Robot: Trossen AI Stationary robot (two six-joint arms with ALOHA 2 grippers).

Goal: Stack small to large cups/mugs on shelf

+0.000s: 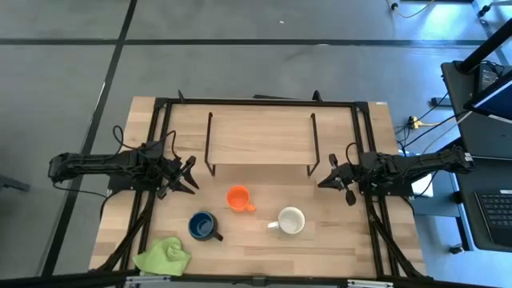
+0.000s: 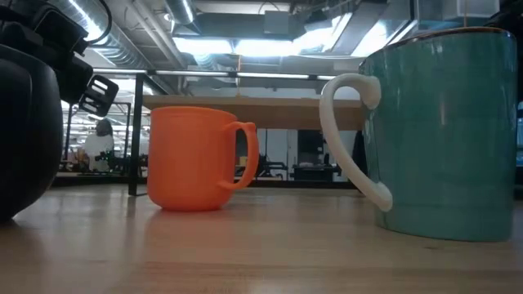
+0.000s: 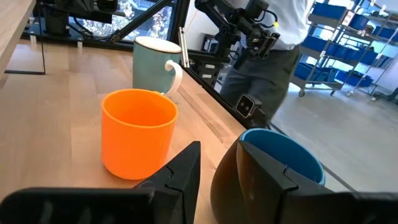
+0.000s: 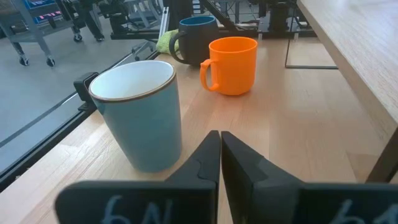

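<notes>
**Orange mug lies nearer the left gripper**

Standing untouched on the tabletop, centre of the high view, the small orange plastic mug sits below the low light-wood shelf, handle toward lower right. Left gripper, jaws spread and empty, rests at centre left, the mug down-right of it. Right gripper, jaws pressed together on nothing, waits at centre right, farther off. Dark blue mug and larger white-rimmed mug stand lower. Judgement: left arm better placed
</notes>
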